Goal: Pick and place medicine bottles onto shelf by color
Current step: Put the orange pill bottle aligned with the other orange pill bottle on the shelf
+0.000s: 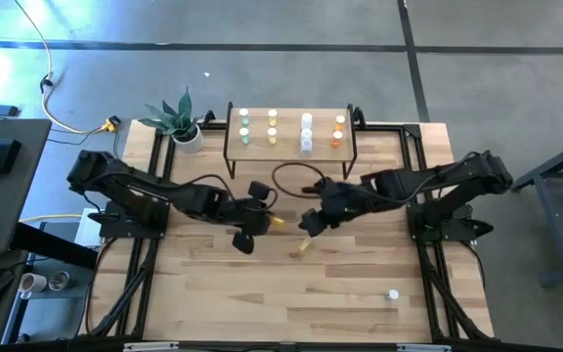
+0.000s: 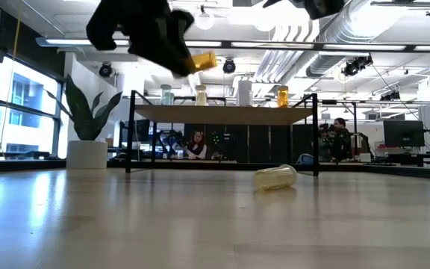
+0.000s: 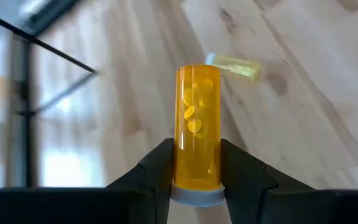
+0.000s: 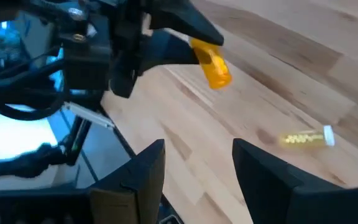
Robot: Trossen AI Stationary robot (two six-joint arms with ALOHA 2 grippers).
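An orange bottle (image 3: 197,118) with pills inside hangs above the table's middle, with my left gripper (image 1: 260,221) shut on it. A pale yellow bottle (image 1: 304,244) lies on its side on the tabletop just nearer than both grippers. My right gripper (image 4: 196,152) hovers open and holds nothing, just right of the orange bottle (image 4: 211,65). The shelf (image 1: 291,145) stands at the far middle; green, yellow, white and orange bottles stand upright on its top. A white bottle (image 1: 393,293) rests near the front right. My left gripper pinches the orange bottle between its two fingers (image 3: 160,168), on the sides just above its white cap (image 3: 196,194). The fingers slant down from the table's left. The bottle points away along them, base end outward, lifted clear of the table (image 2: 204,61).
A potted plant (image 1: 179,122) stands at the far left beside the shelf. A dark cable loop (image 1: 296,176) lies in front of the shelf. Bare planks stretch across the near half. People sit in the room beyond the table (image 2: 197,143).
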